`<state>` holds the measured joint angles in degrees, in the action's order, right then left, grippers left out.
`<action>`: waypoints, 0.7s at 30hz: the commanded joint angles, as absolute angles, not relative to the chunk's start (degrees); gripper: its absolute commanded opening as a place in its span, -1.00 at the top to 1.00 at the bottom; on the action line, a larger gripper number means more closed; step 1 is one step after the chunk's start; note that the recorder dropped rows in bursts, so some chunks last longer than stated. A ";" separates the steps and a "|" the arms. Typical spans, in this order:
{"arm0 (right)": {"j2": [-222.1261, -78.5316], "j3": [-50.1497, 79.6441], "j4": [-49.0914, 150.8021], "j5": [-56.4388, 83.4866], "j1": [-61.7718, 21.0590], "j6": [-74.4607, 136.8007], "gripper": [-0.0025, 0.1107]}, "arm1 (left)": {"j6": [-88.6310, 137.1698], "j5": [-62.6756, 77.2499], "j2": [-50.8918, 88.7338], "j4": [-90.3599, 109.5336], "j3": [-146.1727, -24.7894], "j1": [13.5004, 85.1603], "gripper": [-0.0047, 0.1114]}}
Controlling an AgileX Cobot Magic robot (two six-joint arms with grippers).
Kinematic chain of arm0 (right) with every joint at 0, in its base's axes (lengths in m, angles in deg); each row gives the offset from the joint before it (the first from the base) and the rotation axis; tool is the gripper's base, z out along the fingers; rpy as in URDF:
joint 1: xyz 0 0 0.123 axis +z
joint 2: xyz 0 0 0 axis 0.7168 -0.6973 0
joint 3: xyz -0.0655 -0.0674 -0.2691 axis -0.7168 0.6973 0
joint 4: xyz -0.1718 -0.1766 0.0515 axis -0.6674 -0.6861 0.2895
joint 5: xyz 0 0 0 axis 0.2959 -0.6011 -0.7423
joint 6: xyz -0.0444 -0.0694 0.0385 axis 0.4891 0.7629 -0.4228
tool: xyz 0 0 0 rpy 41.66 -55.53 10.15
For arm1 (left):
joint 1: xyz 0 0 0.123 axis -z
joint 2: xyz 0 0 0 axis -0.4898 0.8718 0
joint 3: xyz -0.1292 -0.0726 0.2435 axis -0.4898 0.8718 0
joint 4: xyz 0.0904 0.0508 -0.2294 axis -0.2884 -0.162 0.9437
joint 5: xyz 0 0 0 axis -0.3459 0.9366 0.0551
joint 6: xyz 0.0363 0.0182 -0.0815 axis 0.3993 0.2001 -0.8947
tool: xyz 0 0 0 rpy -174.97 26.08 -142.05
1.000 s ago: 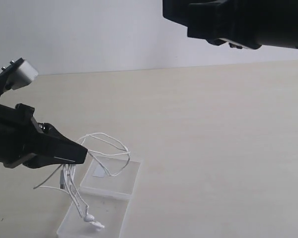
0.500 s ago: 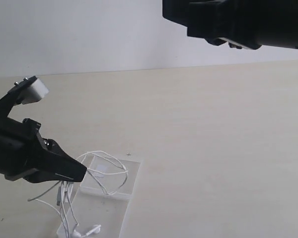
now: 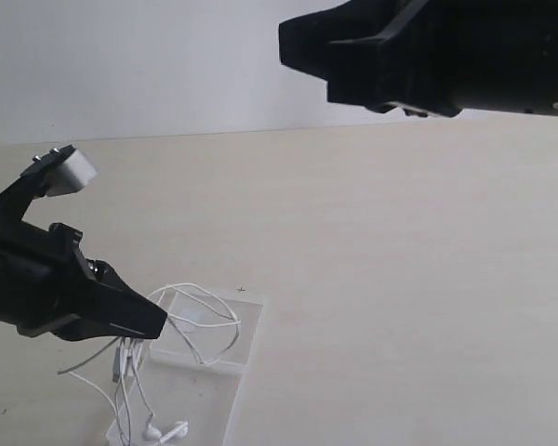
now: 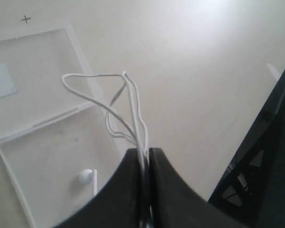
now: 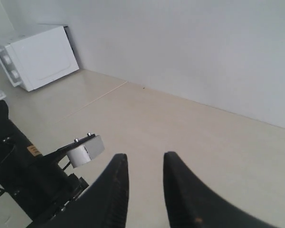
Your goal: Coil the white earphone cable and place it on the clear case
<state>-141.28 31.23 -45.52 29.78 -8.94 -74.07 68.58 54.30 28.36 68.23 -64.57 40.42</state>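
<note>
Left claw (image 3: 153,323) pinches bunched loops of the white earphone cable (image 3: 205,321) just above the open clear case (image 3: 200,400) on the tabletop (image 3: 400,279). A slow, centred descent should land stray strands inside. Right claw (image 5: 145,161) hangs spread, empty.

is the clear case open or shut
Open: both halves of the clear case lie flat side by side, an earbud resting in one.

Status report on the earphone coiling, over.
Left gripper shut on white earphone cable, loops hanging over clear case. Right gripper open, empty, raised. Nothing in the way.
</note>
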 commanded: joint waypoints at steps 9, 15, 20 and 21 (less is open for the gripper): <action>-143.66 31.29 -45.68 33.16 -9.15 -74.23 0.49 | 76.91 45.00 29.97 71.85 -64.37 47.34 0.92; -143.66 31.29 -45.68 33.16 -9.15 -74.23 0.49 | 76.62 44.90 29.97 71.20 -64.37 47.34 0.92; -143.66 31.29 -45.68 33.27 -9.15 -74.23 0.49 | 75.34 44.61 31.19 70.77 -64.37 47.34 0.92; -143.66 31.29 -45.68 33.41 -9.15 -74.23 0.49 | 74.76 44.53 31.49 70.51 -64.37 47.34 0.92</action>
